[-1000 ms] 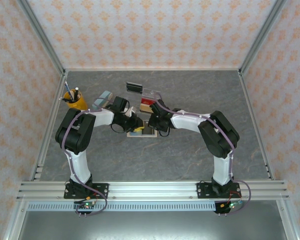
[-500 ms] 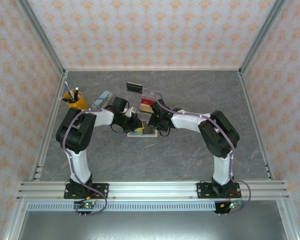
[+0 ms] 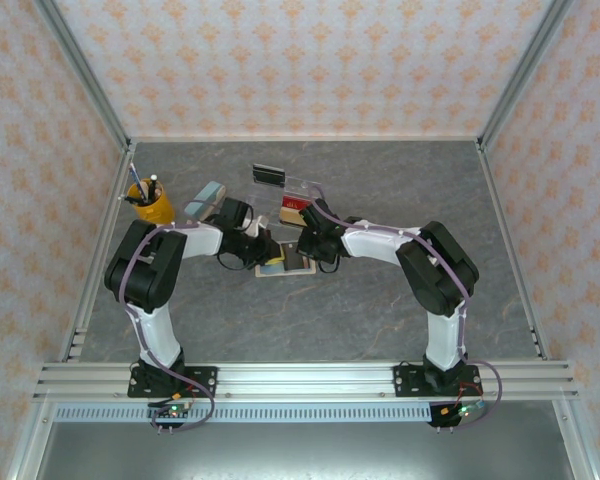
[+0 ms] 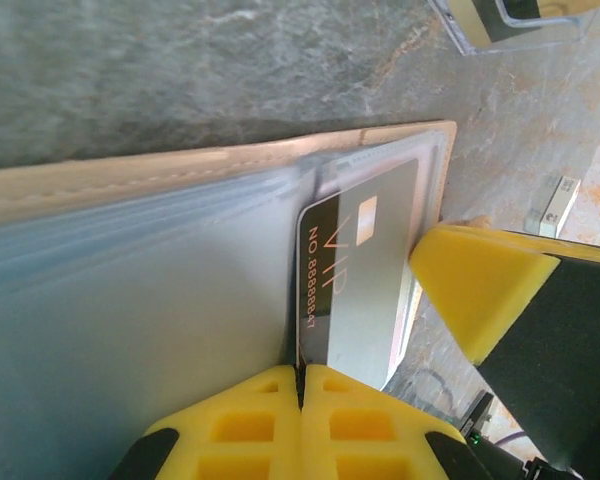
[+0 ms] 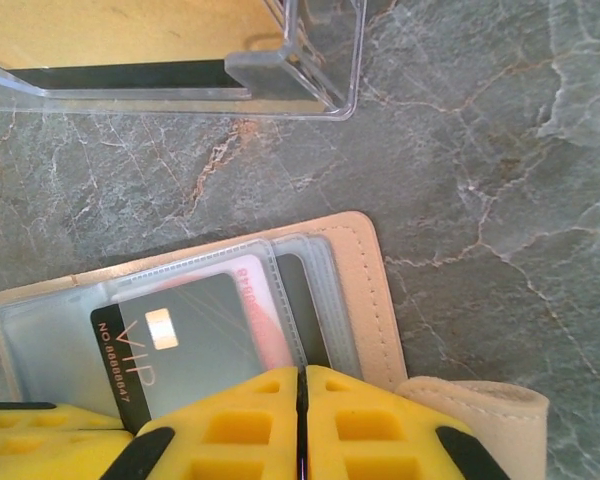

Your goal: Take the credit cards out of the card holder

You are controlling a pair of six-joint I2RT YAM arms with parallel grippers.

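Note:
The tan card holder (image 3: 286, 264) lies open on the grey table between both grippers, its clear sleeves up (image 5: 365, 285) (image 4: 180, 170). A black VIP credit card (image 4: 358, 270) (image 5: 175, 350) sticks partway out of a sleeve, and a pink card (image 5: 268, 312) lies under it. My left gripper (image 4: 302, 375) (image 3: 266, 254) is shut on the VIP card's edge. My right gripper (image 5: 302, 378) (image 3: 308, 252) is shut, its tips against the sleeves beside the closing tab (image 5: 480, 405); whether it pinches a sleeve I cannot tell.
A clear plastic tray (image 3: 302, 192) (image 5: 310, 70) holding cards stands just behind the holder. A yellow cup (image 3: 152, 204) with pens sits at the far left, a blue-grey block (image 3: 208, 197) beside it. Metal frame rails border the table.
The left gripper has closed fully onto the VIP card's edge, and the left arm has shifted slightly leftward. The right arm has stayed put.

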